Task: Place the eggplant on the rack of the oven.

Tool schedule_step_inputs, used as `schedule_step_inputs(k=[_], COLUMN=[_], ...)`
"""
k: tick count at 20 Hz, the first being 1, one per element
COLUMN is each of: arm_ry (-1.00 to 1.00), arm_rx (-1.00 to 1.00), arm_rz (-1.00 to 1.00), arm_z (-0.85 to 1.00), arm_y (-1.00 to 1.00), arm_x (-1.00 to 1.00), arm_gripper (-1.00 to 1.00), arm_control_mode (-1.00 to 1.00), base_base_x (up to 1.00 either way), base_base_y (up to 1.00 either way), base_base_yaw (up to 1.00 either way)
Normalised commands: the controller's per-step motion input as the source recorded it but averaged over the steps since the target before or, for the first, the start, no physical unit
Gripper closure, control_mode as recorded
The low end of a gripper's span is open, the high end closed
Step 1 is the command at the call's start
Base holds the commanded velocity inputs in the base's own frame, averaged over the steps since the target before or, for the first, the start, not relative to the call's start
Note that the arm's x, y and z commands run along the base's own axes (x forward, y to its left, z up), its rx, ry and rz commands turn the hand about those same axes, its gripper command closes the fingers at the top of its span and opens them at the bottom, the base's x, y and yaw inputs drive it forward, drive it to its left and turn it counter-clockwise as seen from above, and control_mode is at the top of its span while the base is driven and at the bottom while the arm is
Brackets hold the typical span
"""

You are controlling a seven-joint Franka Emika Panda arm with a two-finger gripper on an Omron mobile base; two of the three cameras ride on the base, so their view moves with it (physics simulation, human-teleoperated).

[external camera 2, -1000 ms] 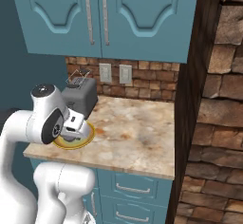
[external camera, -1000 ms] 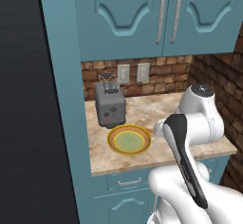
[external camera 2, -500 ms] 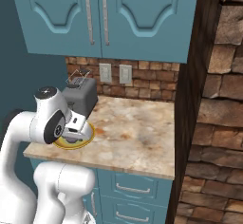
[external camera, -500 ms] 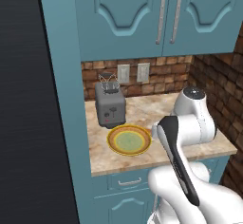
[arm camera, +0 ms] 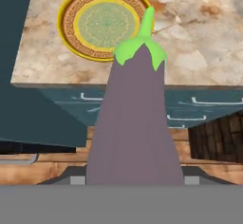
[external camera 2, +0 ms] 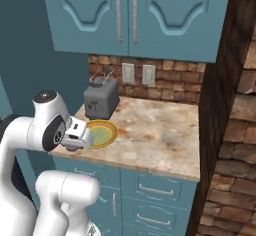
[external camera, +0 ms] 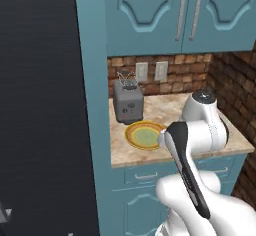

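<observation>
Holding: eggplant (arm camera: 134, 123), clamped between the gripper (arm camera: 134, 179) fingers, green stem end pointing away from the hand.
Position: out in front of the counter (external camera 2: 160, 135) front edge, above the drawer fronts (arm camera: 204, 108), clear of the stone top.
Plate (external camera: 145, 135): green with yellow rim, bare, near the front left corner of the counter.
Toaster (external camera: 128, 102): behind the plate, against the brick wall.
Open room: bare counter to the right of the plate; dark tall panel (external camera: 45, 105) bounding the left side.
</observation>
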Motion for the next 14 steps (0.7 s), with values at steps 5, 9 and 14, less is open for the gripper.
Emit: schedule_step_inputs(k=[5, 9, 14], arm_ry=[0.00, 0.00, 0.00], arm_rx=[0.00, 0.00, 0.00], arm_rz=[0.00, 0.00, 0.00], arm_z=[0.00, 0.00, 0.00], arm_y=[0.00, 0.00, 0.00], arm_x=[0.00, 0.00, 0.00], arm_gripper=[1.00, 1.00, 1.00], arm_control_mode=[1.00, 1.00, 1.00], base_base_x=[-0.75, -0.35, -0.18], base_base_y=[0.65, 0.83, 1.00], base_base_yaw=[0.24, 0.24, 0.23])
